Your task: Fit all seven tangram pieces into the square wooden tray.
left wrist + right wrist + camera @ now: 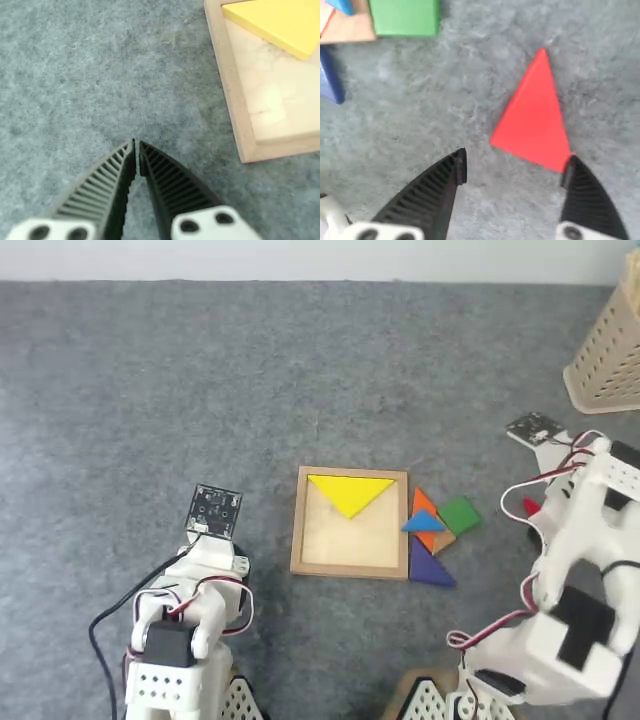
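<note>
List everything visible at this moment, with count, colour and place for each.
wooden tray: one, pale wood, mid-table
yellow triangle: one, inside the tray, along its far edge
orange triangle: one, just outside the tray, right arm's side
light blue triangle: one, lying over the orange triangle
green square: one, outer side of that cluster
tan piece: one, in the cluster, shape unclear
dark blue triangle: one, by the tray's near corner
red triangle: one, alone on the cover
perforated container: one, beige, far right corner
table cover: one, grey
left gripper: shut, over the cover beside the tray
right gripper: open, at the red triangle
</note>
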`<act>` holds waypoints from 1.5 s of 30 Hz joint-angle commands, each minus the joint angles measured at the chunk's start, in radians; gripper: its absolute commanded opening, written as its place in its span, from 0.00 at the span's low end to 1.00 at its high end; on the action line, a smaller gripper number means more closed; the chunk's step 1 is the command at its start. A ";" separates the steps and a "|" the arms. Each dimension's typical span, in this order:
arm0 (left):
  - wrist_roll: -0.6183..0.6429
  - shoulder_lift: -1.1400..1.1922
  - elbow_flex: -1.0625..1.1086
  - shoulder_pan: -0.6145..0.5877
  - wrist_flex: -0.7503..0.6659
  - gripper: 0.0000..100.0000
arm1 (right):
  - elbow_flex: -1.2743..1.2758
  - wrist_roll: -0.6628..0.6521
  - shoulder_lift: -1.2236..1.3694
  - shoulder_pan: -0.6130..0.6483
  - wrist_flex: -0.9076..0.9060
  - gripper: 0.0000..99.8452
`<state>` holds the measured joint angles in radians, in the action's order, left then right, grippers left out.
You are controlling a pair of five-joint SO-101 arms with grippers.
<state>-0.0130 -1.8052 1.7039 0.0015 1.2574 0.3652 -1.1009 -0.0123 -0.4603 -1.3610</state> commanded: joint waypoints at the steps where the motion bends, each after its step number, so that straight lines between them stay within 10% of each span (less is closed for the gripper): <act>1: 0.008 -0.021 -0.019 -0.006 0.006 0.01 | -0.064 -0.029 -0.067 0.012 0.002 0.38; 39: 0.008 -0.021 -0.019 -0.006 0.006 0.01 | -0.204 -0.290 0.383 -0.081 0.101 0.38; 45: 0.008 -0.021 -0.019 -0.006 0.006 0.01 | -0.275 -0.221 0.463 -0.082 0.077 0.23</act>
<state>-0.0130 -1.8052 1.7039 0.0015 1.2574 0.1335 -1.3495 0.4097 -0.5278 -1.2812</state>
